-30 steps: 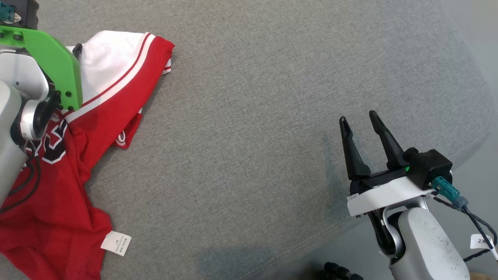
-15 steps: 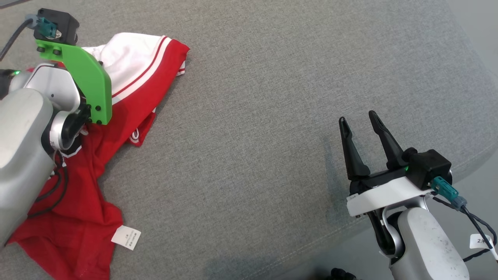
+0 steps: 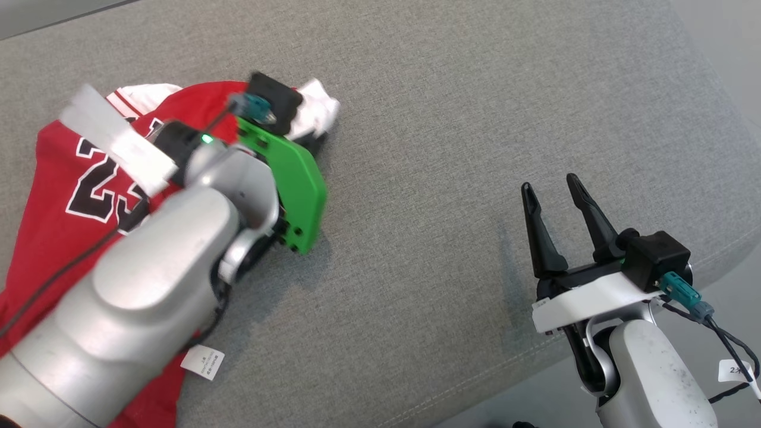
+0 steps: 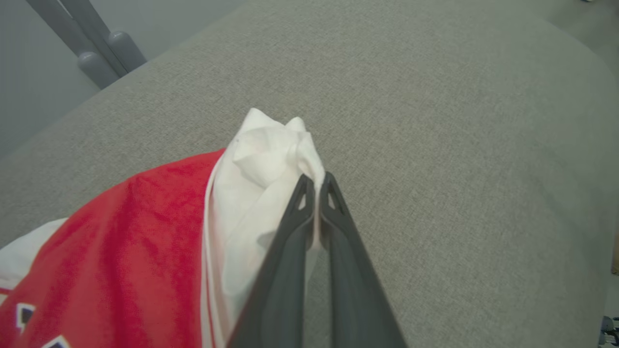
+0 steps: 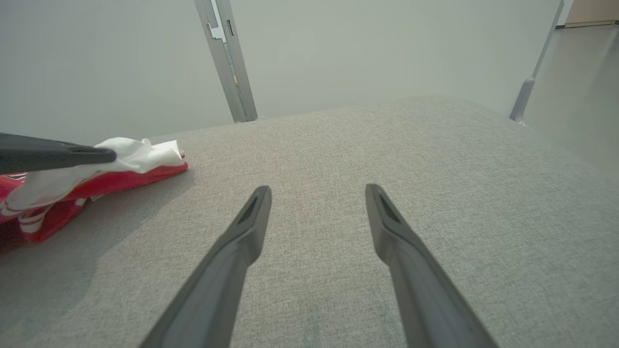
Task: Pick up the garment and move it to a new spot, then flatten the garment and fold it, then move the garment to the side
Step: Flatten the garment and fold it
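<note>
The garment is a red jersey with black-and-white numbers and a white sleeve, lying crumpled at the left of the grey cushioned surface. In the left wrist view my left gripper is shut on a bunched fold of the white sleeve, lifted slightly off the surface. The right wrist view shows that gripper's dark fingers from the side, pinching the sleeve. My right gripper stands open over bare fabric at the lower right, well apart from the garment, with nothing between its fingers.
A white care label sticks out from the jersey's hem near the front. The surface's rounded front edge runs along the lower right, with floor beyond. Grey metal posts stand behind the surface against a pale wall.
My left gripper has shut on the white sleeve and carried it rightward, dragging the jersey with it. The head view has shifted a little. The right arm has stayed put.
</note>
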